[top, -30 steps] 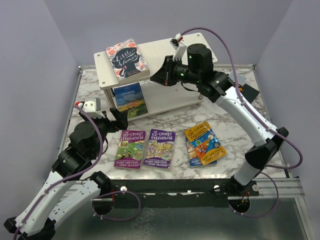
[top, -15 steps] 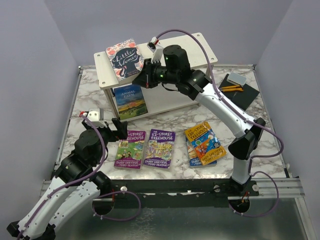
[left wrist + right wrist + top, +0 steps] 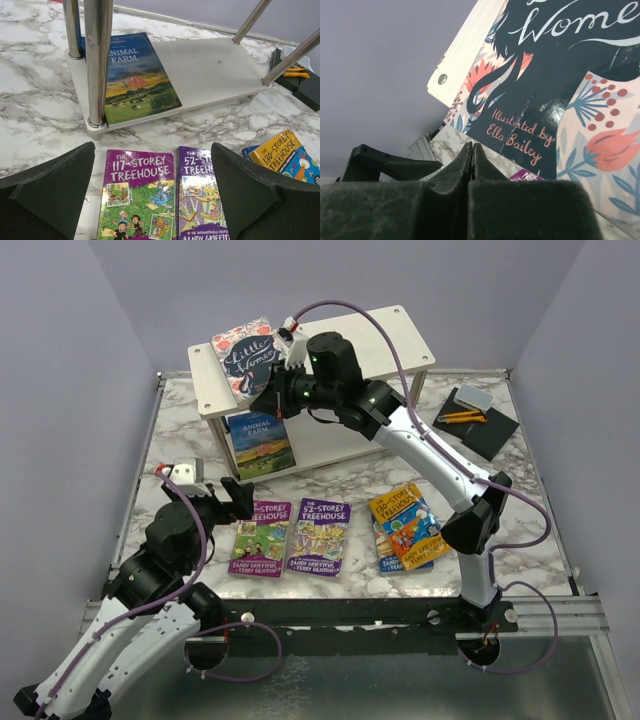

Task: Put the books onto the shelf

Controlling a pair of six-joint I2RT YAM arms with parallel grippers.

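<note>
Top, left-wrist and right-wrist views of a two-arm book-shelving scene. Compared with one second ago, the right arm has swung left across the top board of the shelf, uncovering the black pad at the far right of the counter. Its right gripper has closed completely, fingers pressed together with nothing between them. It now sits at the near edge of "Little Women"; contact with the cover cannot be confirmed. The left arm has shifted only slightly. Its left gripper stands wide and holds nothing, hovering above the near left of the counter.

The shelf is a low rack of two whitish boards joined by four silver posts, standing at the far side of the counter. "Little Women", pale and floral with a dark centre, lies flat and slightly askew on the left end of the top board. "Animal Farm", blue, lies flat on the left of the lower board.

Six books are visible: two on the shelf and four on the counter. These four are the "117-Storey Treehouse", the "52-Storey Treehouse", and the orange "130-Storey Treehouse" lying atop a blue book.
</note>
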